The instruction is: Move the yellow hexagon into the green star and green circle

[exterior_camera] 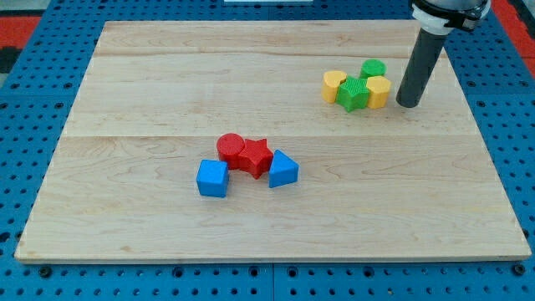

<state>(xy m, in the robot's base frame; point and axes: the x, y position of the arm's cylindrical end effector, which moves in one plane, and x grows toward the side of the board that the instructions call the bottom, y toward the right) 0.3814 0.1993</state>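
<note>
Down at the view's upper right, my tip [409, 104] rests on the wooden table top [167, 84], bare and holding nothing, since a plain rod can only push. It stands just to the view's right of the yellow hexagon [378, 91], with a thin strip of board between them as far as I can tell. That hexagon is already pressed against the green star [354, 94] on its left, and the green circle [373, 68] sits right behind it toward the view's top, so the task looks close to done or done. A second yellow block [334, 85], rounded in shape, touches the star's far side. Well apart, near the middle of the board, lie a red circle [230, 149], a red star [255, 156] and a blue cube and a blue triangle. I judge the hexagon to be light, stiff and smooth, likely to slide easily and to spin if struck off-centre; any further nudge should meet the middle of its right face, gently, so the cluster does not scatter.
</note>
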